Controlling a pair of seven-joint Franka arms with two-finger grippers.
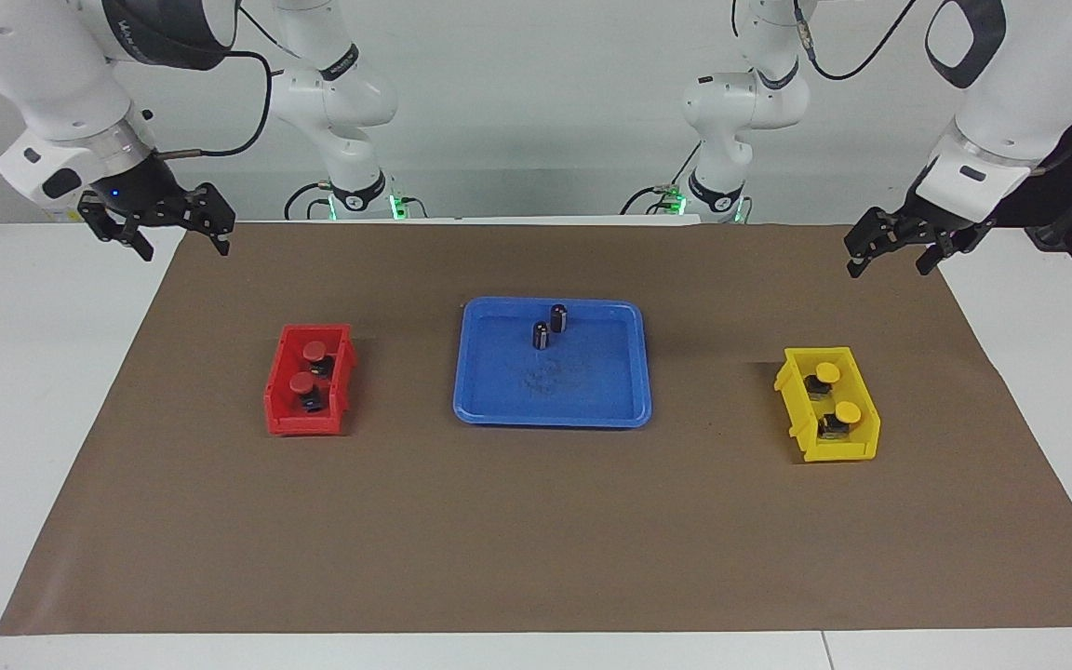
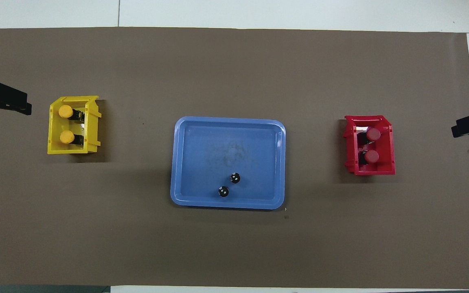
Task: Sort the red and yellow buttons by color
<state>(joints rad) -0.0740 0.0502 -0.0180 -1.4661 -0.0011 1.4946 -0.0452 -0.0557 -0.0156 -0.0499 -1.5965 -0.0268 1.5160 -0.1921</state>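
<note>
red and yellow buttons: two red (image 1: 313, 365) in red bin (image 1: 277, 400), 9 o'clock of blue tray (image 1: 489, 409) | two dark cylinders (image 1: 549, 327) in tray at 12 o'clock | two yellow (image 1: 836, 391) in yellow bin (image 1: 795, 395), 3 o'clock | right gripper (image 1: 178, 234) raised at right arm's end, spread wide, empty | left gripper (image 1: 891, 253) raised at 12 o'clock of yellow bin, spread wide, empty

A matt brown paper sheet (image 1: 536, 521) covers the smooth white table (image 1: 24, 391). The blue tray (image 1: 471, 395) looks like plastic, its floor scuffed and dull. The red bin (image 1: 280, 409) and yellow bin (image 1: 801, 433) are glossy moulded plastic, as are the red buttons (image 1: 314, 351) and yellow buttons (image 1: 829, 372). Two dark cylinders (image 1: 542, 335) show a faint sheen. The arms' shells are glossy white.
</note>
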